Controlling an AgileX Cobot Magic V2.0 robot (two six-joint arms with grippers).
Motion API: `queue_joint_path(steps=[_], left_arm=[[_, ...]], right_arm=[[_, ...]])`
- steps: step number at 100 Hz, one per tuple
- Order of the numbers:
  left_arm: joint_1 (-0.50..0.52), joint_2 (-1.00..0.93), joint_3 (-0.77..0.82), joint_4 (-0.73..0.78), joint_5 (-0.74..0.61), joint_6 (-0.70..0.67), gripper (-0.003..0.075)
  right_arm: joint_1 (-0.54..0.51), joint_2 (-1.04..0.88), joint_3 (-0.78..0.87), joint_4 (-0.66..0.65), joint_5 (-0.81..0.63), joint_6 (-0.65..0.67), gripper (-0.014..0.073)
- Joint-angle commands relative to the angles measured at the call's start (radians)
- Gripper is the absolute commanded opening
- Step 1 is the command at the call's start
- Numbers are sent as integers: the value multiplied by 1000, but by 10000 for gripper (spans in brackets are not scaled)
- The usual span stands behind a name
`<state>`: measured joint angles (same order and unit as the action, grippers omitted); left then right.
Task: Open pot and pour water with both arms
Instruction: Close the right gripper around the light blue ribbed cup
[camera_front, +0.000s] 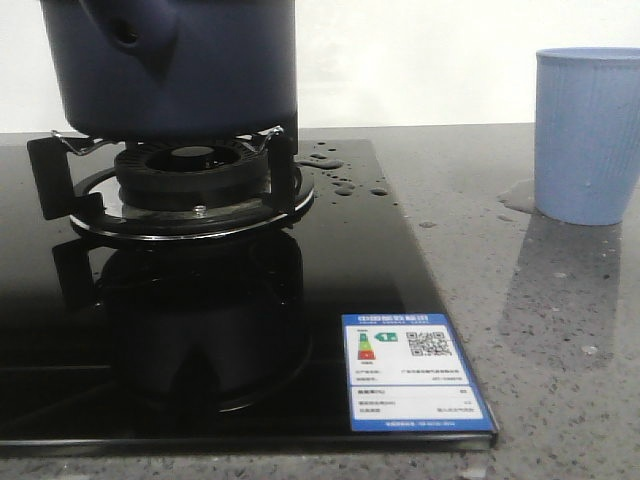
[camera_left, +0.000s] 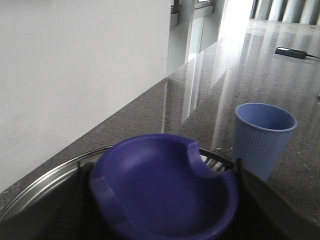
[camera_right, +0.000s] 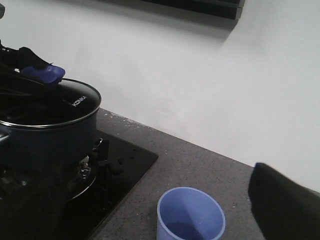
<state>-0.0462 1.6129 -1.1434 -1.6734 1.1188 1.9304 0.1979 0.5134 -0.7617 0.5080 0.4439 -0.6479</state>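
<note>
While the pot sits on the burner stand of the black glass hob, its glass lid is on, and the left hand sits at the blue lid knob; I cannot tell whether its fingers are apart or clamped. Water beads on the hob beside the pot. Off to that hand's right, the light blue cup stands on the counter. One dark finger of the right hand shows beside the cup, its state unclear.

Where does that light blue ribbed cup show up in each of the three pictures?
Front view: the cup stands at the far right on the grey counter, beside the black stove.
Left wrist view: right of centre, beyond the purple lid knob.
Right wrist view: bottom centre, seen from above.
Shared landmark: the pot on the burner.
</note>
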Motion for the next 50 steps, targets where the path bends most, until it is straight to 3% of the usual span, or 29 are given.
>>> queue_joint_path(steps=[1, 7, 27, 50], left_arm=[[-5, -31, -38, -77, 43, -1, 321], [-5, -31, -51, -79, 52, -1, 291], [7, -60, -92, -95, 89, -9, 291], [17, -183, -117, -107, 100, -81, 295]], right_arm=[[-1, 11, -32, 24, -61, -10, 666], [-1, 11, -32, 25, -52, -10, 666], [-1, 11, -26, 35, -44, 18, 666], [-1, 23, 123, 35, -199, 18, 666]])
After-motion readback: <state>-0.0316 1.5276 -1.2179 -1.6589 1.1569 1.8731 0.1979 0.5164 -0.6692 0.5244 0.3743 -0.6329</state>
